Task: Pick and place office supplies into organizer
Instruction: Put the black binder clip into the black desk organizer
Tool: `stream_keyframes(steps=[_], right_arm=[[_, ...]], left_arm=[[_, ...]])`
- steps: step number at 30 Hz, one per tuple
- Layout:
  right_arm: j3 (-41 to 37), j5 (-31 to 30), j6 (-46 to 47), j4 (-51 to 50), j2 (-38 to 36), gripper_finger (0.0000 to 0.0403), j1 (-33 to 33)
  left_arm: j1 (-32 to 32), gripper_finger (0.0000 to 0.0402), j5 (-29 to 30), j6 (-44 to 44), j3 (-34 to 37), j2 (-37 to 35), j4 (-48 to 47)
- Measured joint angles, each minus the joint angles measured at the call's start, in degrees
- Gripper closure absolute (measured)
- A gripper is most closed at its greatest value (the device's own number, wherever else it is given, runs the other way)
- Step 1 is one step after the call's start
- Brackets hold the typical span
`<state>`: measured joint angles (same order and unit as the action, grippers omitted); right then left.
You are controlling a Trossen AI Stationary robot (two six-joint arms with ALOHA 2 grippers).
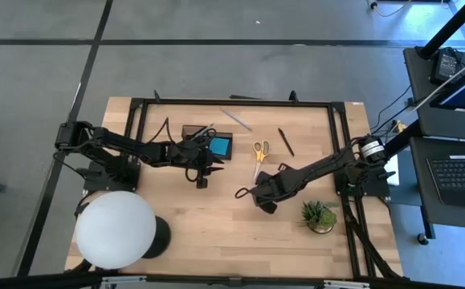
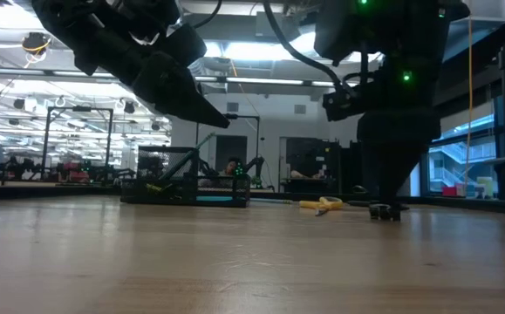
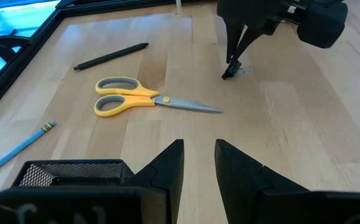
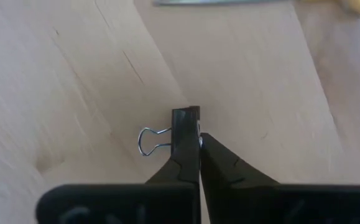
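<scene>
My right gripper points down at the table middle, shut on a small black binder clip. My left gripper is open and hovers above the table beside the black mesh organizer, which holds a blue note pad. Yellow-handled scissors lie flat between the two grippers. A dark pen lies nearer the far edge. A blue pencil lies near the organizer. My right gripper pinches the binder clip between its two fingertips, coming from above and pointing down. The clip's silver wire handles stick out sideways past one finger. The clip sits at the tabletop. Whether it is lifted clear, I cannot tell.
A big white globe lamp stands at the near left corner and a small green potted plant at the near right. A black metal frame borders the table. Bare wood lies between lamp and plant.
</scene>
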<state>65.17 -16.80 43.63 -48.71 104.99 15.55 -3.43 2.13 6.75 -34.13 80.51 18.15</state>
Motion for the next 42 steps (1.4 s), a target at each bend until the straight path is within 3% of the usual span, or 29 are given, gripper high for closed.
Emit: stream_keyframes(steps=[11, 17, 21, 31, 35, 42], right_arm=[[7.3, -2.7, -15.8, 2.9, 0.0, 0.0399, -3.9], [8.5, -3.1, -32.0, 17.1, 0.0, 0.0399, -8.1], [8.5, -3.0, -39.2, 24.6, 0.0, 0.0399, -11.6], [8.6, 9.4, -52.7, 38.2, 0.0, 0.0400, -17.7], [8.6, 14.0, -55.6, 44.2, 0.4, 0.0400, -20.4], [8.6, 17.1, -57.3, 57.7, 5.4, 0.0400, -24.0]], left_arm=[[0.0, 0.0315, 0.9, 2.3, 0.0, -0.2, -1.6], [0.0, 0.0315, 8.6, 0.8, 0.0, -4.5, -10.8], [0.0, 0.0315, 8.8, -2.2, 0.0, -7.2, -15.0], [0.4, 0.0315, 8.6, -3.2, 0.0, -8.0, -25.1], [0.4, 0.0315, 11.9, -4.6, 0.0, -8.0, -31.5], [0.4, 0.0315, 15.4, -6.0, 0.0, -8.5, -35.0]])
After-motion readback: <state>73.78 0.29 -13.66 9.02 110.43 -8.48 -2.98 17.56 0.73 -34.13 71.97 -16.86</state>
